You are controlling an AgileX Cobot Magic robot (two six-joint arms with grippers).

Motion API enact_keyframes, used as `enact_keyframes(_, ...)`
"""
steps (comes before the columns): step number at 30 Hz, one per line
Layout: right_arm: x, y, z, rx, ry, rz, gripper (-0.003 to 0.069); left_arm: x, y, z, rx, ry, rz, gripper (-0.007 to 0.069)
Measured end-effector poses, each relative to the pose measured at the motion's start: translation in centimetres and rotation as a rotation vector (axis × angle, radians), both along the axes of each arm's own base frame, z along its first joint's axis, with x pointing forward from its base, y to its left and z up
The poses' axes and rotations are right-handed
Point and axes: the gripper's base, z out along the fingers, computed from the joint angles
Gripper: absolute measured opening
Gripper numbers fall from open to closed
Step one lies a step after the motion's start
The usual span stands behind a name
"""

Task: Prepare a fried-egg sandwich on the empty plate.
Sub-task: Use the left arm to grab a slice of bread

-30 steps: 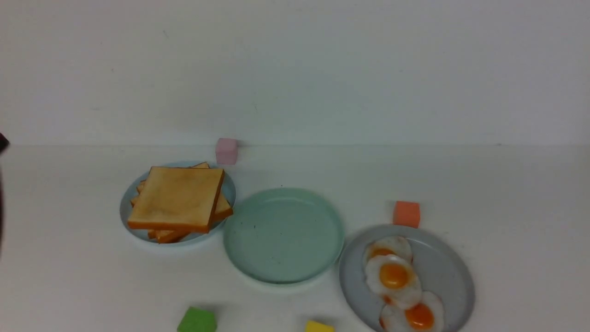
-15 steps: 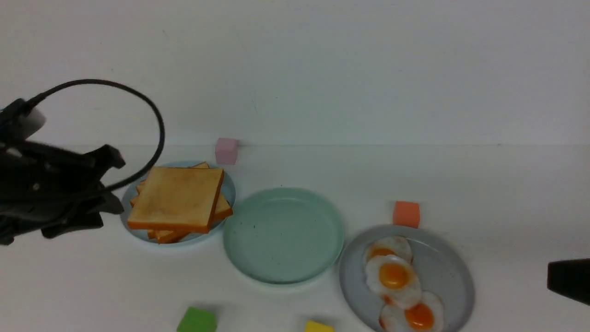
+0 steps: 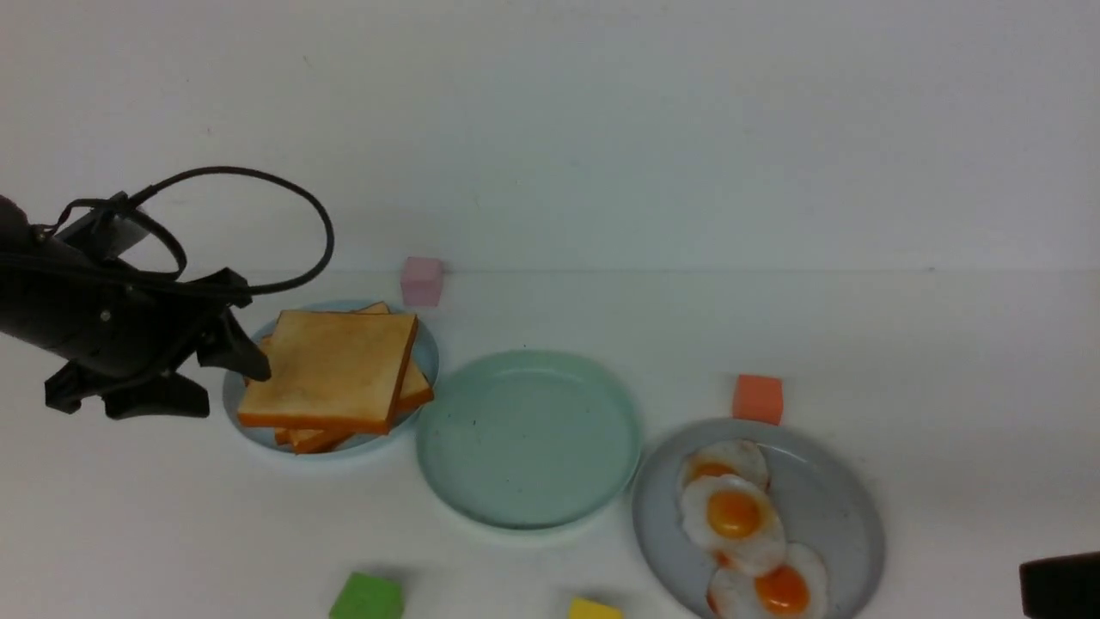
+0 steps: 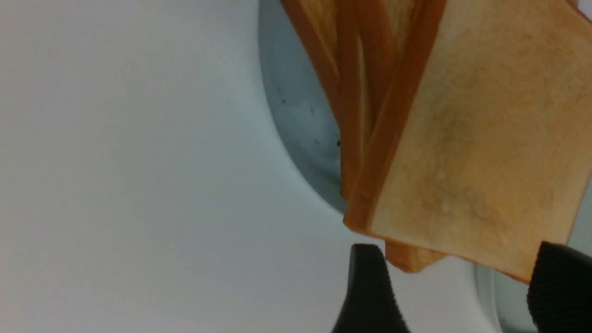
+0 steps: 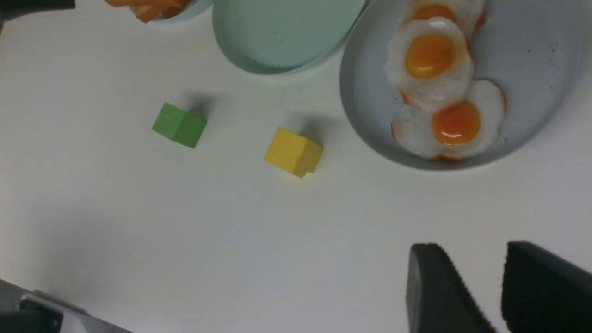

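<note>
The mint-green plate (image 3: 528, 438) sits mid-table and holds nothing; it also shows in the right wrist view (image 5: 286, 32). A stack of toast slices (image 3: 331, 370) lies on a pale blue plate (image 3: 430, 357) to its left. Three fried eggs (image 3: 735, 514) lie on a grey plate (image 3: 846, 516) to its right. My left gripper (image 3: 230, 387) is open at the left edge of the toast stack. In the left wrist view (image 4: 458, 247) the top slice's edge (image 4: 462, 185) reaches between the fingertips. My right gripper (image 5: 476, 247) is open and empty over bare table near the eggs' plate (image 5: 370, 101).
A pink block (image 3: 422, 280) stands behind the toast plate and an orange block (image 3: 757, 399) behind the grey plate. A green block (image 3: 368, 597) and a yellow block (image 3: 595, 610) sit near the front edge, left of my right gripper (image 3: 1061, 585).
My left arm has come in from the left to the edge of the toast stack. My right gripper has entered at the lower right, then sunk lower in view.
</note>
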Motion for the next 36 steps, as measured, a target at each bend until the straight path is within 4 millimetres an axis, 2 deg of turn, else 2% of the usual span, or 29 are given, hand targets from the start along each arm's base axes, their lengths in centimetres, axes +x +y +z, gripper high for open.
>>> enact_keyframes(4,0.0,0.1,0.1,0.01,-0.005,0.015,0.0245,1.2,-0.3,-2.3,-0.053,0.009,-0.012,0.0469)
enact_keyframes(8,-0.3,0.5,0.1,-0.018,-0.043,0.118,0.0245,1.8,-0.3,-3.7,-0.068,0.022,-0.021,0.0465)
enact_keyframes(15,-1.0,1.1,0.2,-0.07,-0.117,0.328,0.0245,2.1,-0.2,-3.8,-0.061,-0.004,0.0,0.0465)
enact_keyframes(24,-1.1,1.2,0.3,-0.067,-0.134,0.358,0.0245,2.1,-0.2,-3.8,-0.059,-0.007,-0.002,0.0446)
enact_keyframes(27,-1.1,1.2,0.3,-0.065,-0.134,0.358,0.0245,2.1,-0.2,-3.8,-0.043,-0.013,-0.023,0.0397)
enact_keyframes(33,-1.1,1.3,0.3,-0.062,-0.135,0.359,0.0245,2.0,0.0,-3.7,-0.003,-0.019,-0.064,0.0165)
enact_keyframes(36,-1.1,1.3,0.3,-0.062,-0.135,0.359,0.0245,1.7,0.0,-2.6,0.013,-0.048,-0.072,0.005)
